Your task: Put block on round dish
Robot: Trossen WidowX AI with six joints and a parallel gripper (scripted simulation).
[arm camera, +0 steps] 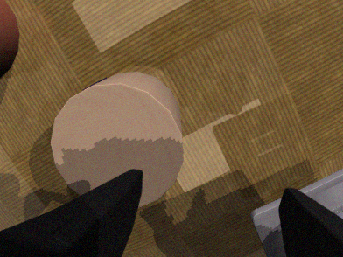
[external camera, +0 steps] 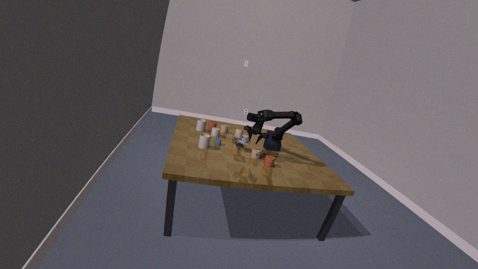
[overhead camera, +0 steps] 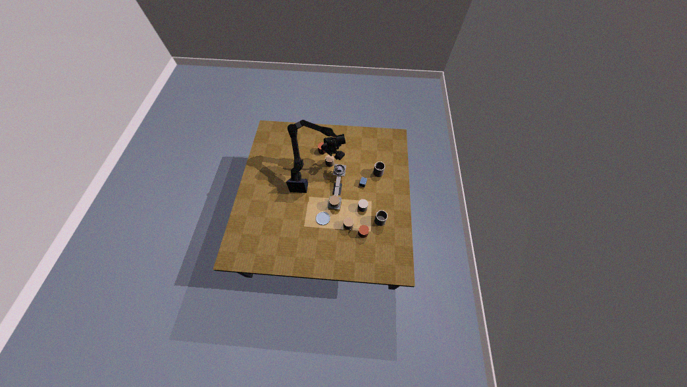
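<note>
The balance (overhead camera: 337, 182) (arm camera: 325, 197) has a tan cup (overhead camera: 334, 201) (external camera: 238, 132) on one end. Its other end carries no cup; a small pale shape, perhaps the block, shows inside the ring there, too small to tell. A second tan cup (overhead camera: 329, 160) (external camera: 255, 153) (arm camera: 118, 114), with a purple mark in the exterior view, stands on the table beside that end. My gripper (external camera: 253, 141) (arm camera: 213, 191) is open and empty, above and between that cup and the balance. The round pale-blue dish (overhead camera: 322, 218) (external camera: 245, 136) holds nothing.
A blue cube (overhead camera: 362, 181) (external camera: 217, 142) and two tall grey containers (overhead camera: 379, 170) (overhead camera: 381, 218) stand beyond the balance. A mat (overhead camera: 310, 206) lies under the dish. A white cup (overhead camera: 362, 205), another tan cup (overhead camera: 348, 222) and two red cups (overhead camera: 364, 231) (external camera: 269, 161) stand around.
</note>
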